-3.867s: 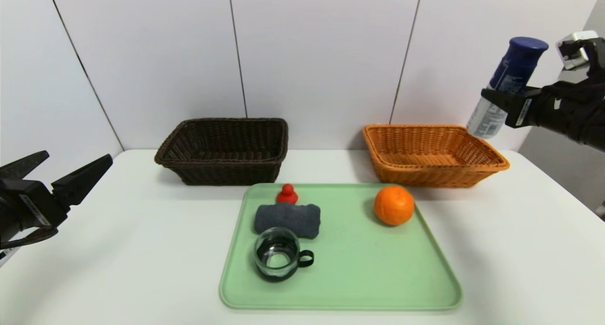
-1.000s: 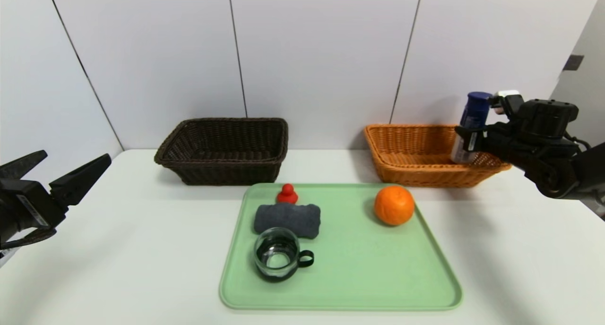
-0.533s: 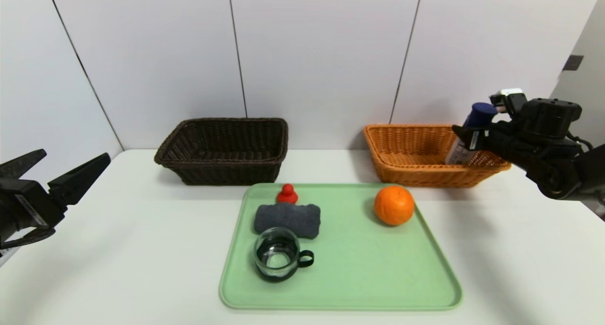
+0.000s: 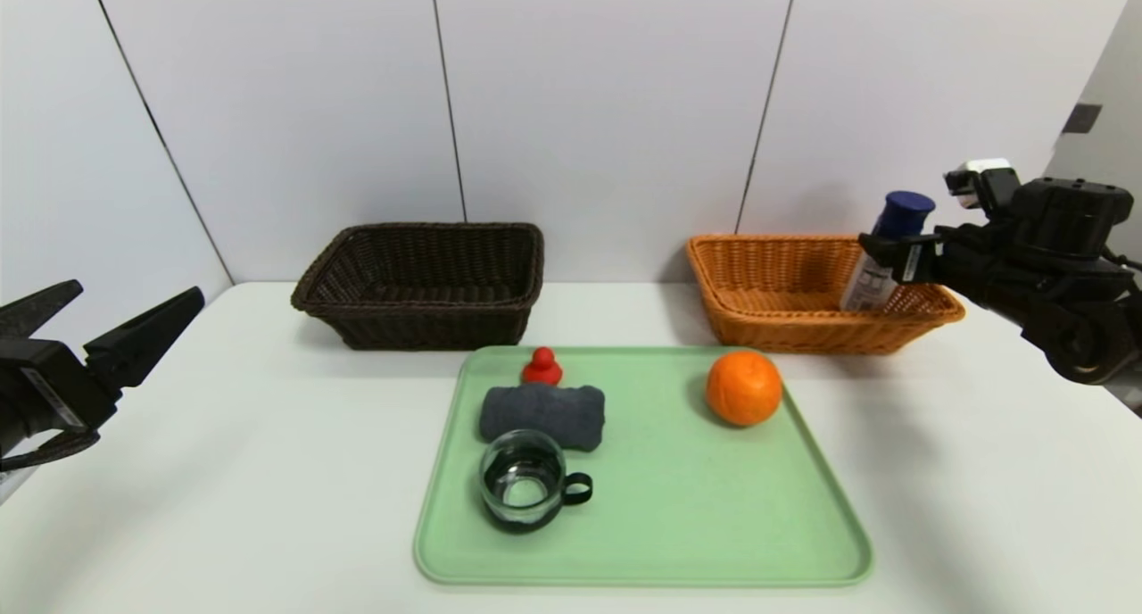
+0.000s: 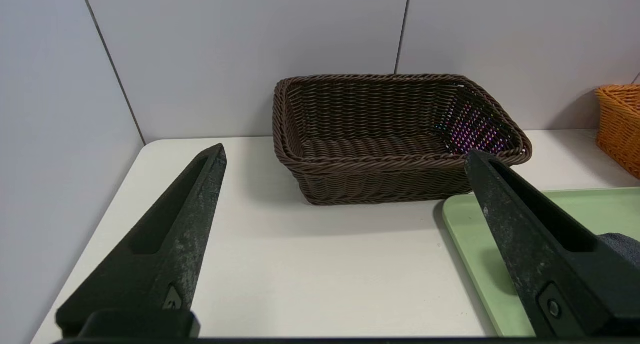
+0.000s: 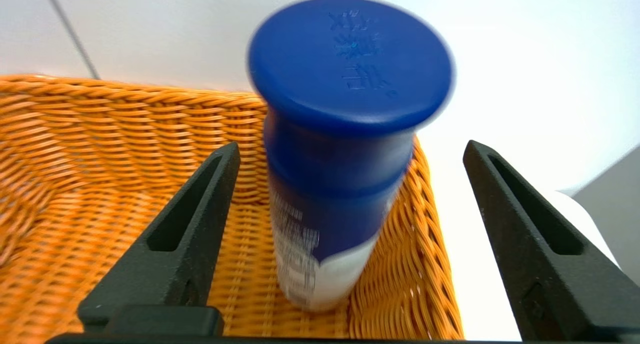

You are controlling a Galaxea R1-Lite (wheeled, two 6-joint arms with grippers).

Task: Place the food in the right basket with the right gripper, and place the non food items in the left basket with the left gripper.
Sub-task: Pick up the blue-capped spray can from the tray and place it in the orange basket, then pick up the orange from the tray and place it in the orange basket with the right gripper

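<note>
Far left, the left gripper (image 4: 111,315) hangs above the table's (image 4: 223,471) edge with its jaws spread wide and nothing between them. Ahead of it, by the wall, sits the brown basket (image 4: 419,284). In the middle lies the green tray (image 4: 678,507), carrying a red toy (image 4: 542,366), a grey cloth (image 4: 542,414) touching it, a glass cup (image 4: 525,480) just in front of the cloth, and an orange (image 4: 743,387) near the tray's right edge. Behind the orange is the orange basket (image 4: 785,297). A blue-capped bottle (image 4: 883,253) stands in its right end, tilted toward the rim. The right gripper (image 6: 350,156) is at that end, jaws wide on either side of the bottle and clear of it.
</note>
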